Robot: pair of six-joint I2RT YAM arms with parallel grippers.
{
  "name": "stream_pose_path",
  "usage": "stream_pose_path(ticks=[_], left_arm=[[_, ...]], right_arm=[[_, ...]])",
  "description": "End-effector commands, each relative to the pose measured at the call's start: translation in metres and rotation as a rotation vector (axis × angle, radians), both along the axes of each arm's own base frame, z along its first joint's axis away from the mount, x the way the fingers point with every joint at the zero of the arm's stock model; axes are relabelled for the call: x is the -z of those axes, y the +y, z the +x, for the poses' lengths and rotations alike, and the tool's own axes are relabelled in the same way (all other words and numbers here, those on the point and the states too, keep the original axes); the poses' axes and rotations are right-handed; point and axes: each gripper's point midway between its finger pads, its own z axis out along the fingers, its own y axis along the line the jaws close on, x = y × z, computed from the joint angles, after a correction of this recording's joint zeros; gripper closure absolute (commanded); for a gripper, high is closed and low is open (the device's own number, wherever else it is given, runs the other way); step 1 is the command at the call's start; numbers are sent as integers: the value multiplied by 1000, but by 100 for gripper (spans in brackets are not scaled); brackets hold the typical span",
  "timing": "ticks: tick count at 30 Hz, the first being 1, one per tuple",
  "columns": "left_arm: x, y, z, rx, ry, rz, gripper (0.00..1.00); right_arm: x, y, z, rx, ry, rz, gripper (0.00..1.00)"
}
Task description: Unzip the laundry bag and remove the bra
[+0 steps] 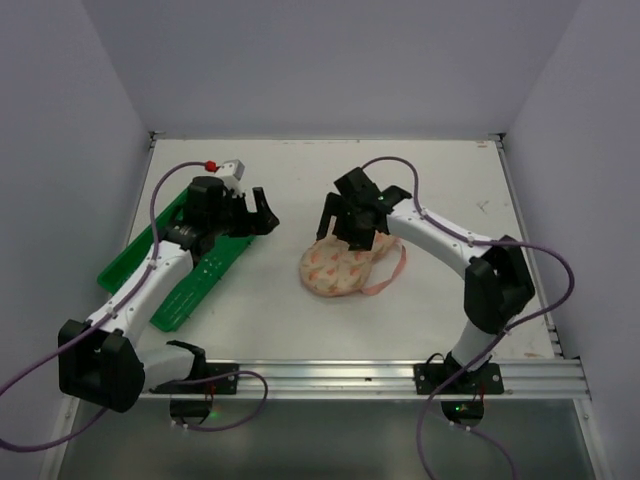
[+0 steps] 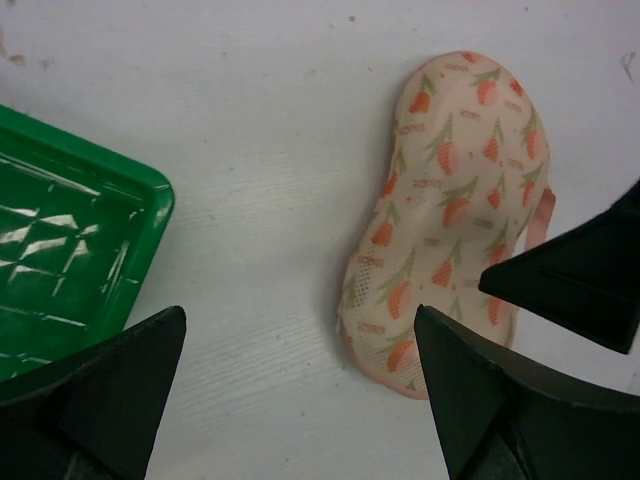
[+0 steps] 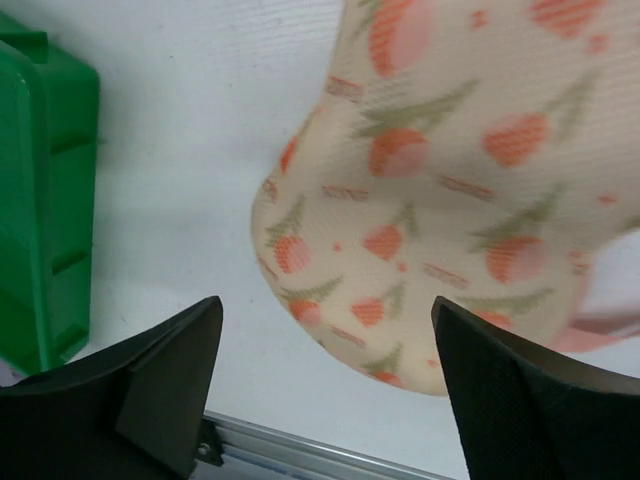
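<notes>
Surface: white table.
Bag: peanut-shaped cream-peach printed laundry pouch lay flat mid-table, pink loop strap at its right; contents hidden.
Tray: green plastic tray sat left, apart from pouch, partly under left arm.
Left gripper: spread wide, held nothing.
Right gripper: spread wide over pouch, gripped nothing.
</notes>
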Motion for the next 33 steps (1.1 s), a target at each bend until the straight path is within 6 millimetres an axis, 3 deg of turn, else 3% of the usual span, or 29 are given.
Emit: stream_pose_path(ticks=[1, 2, 6, 8, 9, 12, 16, 19, 20, 21, 22, 23, 24, 27, 30, 33], left_arm=[[-29, -46, 13, 142, -62, -134, 0], [-27, -53, 15, 157, -57, -139, 0], [-11, -95, 26, 251, -9, -155, 0], [4, -119, 32, 296, 17, -150, 0], [11, -124, 34, 303, 27, -148, 0], [42, -143, 38, 343, 76, -142, 1], [71, -171, 25, 432, 176, -181, 4], [74, -191, 2, 492, 191, -202, 4], [76, -194, -5, 502, 199, -203, 4], [77, -200, -13, 512, 196, -219, 4], [75, -201, -18, 515, 198, -232, 4], [74, -202, -23, 515, 204, -248, 4], [77, -205, -35, 522, 229, -285, 4], [68, -212, -48, 543, 222, -336, 4], [60, -221, -60, 592, 197, -344, 3], [60, -214, -56, 548, 184, -315, 3]], right_arm=[[-26, -50, -6, -15, -126, -110, 12], [-36, -57, -11, -37, -164, -112, 12], [-3, -95, -43, 11, -95, -150, 11], [8, -107, -45, 66, -77, -119, 11], [22, -126, -47, 120, -39, -124, 12], [34, -152, -42, 223, -1, -104, 14], [41, -161, -16, 249, -22, -64, 14], [36, -144, 17, 200, -56, 24, 14], [46, -136, 24, 162, -26, 37, 14], [32, -126, 45, 143, -59, 67, 14], [33, -120, 53, 125, -52, 83, 14], [48, -113, 62, 100, -16, 87, 14], [33, -97, 80, 65, -39, 146, 14], [22, -69, 111, -9, -39, 245, 18], [2, -54, 136, -46, -89, 286, 18], [-16, -53, 150, -75, -136, 273, 14]])
